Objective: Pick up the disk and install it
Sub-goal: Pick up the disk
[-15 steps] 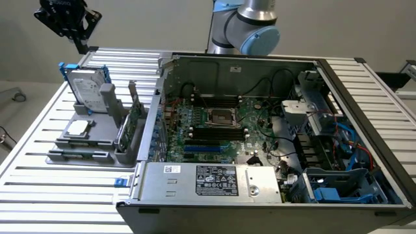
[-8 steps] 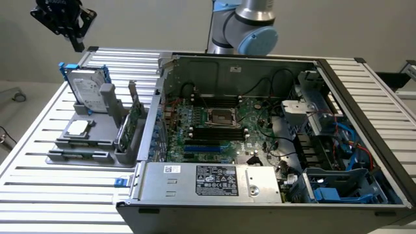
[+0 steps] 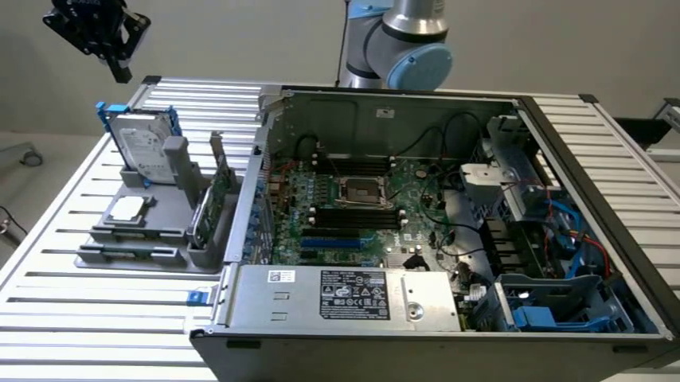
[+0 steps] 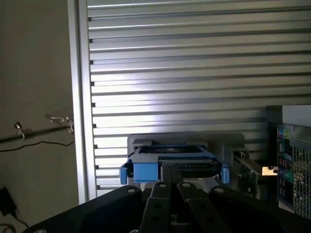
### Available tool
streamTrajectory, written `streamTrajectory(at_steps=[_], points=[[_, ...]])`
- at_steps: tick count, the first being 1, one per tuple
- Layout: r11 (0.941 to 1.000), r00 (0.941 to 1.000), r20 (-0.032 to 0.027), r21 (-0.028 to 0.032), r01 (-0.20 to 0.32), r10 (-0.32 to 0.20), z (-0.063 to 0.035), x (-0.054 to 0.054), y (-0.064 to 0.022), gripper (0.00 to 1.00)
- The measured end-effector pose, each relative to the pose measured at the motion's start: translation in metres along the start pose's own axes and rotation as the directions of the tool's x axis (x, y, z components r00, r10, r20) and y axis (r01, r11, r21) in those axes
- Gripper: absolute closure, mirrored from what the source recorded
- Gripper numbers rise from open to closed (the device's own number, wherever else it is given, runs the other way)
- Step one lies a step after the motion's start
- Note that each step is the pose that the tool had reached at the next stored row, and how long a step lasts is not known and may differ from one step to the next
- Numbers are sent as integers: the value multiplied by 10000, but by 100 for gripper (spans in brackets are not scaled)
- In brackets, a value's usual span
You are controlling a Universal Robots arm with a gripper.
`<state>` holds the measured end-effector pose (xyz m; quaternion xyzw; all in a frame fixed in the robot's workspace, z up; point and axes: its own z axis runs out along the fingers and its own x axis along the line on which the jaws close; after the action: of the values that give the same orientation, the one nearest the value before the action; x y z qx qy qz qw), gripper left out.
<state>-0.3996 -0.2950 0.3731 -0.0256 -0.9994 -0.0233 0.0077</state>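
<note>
The gripper hangs in the air with its fingers pressed together and nothing between them, above the table's far corner on the exterior view's left. The disk stands upright on its edge in a grey holder near that corner, apart from the gripper and directly under it in the wrist view. The open computer case sits beside the holder, towards the exterior view's right.

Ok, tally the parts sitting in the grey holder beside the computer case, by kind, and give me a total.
disk: 1
processor chip: 1
green circuit card: 1
memory stick: 2
Total: 5
</note>
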Motion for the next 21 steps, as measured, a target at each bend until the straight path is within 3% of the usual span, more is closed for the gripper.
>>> streamTrajectory(at_steps=[12, 17, 21], points=[[10000, 10000, -3, 1, 41, -41, 2, 0, -1, 89], [9958, 9958, -43, 13, 914, -914, 22, 0, -3, 89], [9865, 9865, -79, 21, 1639, -1639, 38, -1, -4, 89]])
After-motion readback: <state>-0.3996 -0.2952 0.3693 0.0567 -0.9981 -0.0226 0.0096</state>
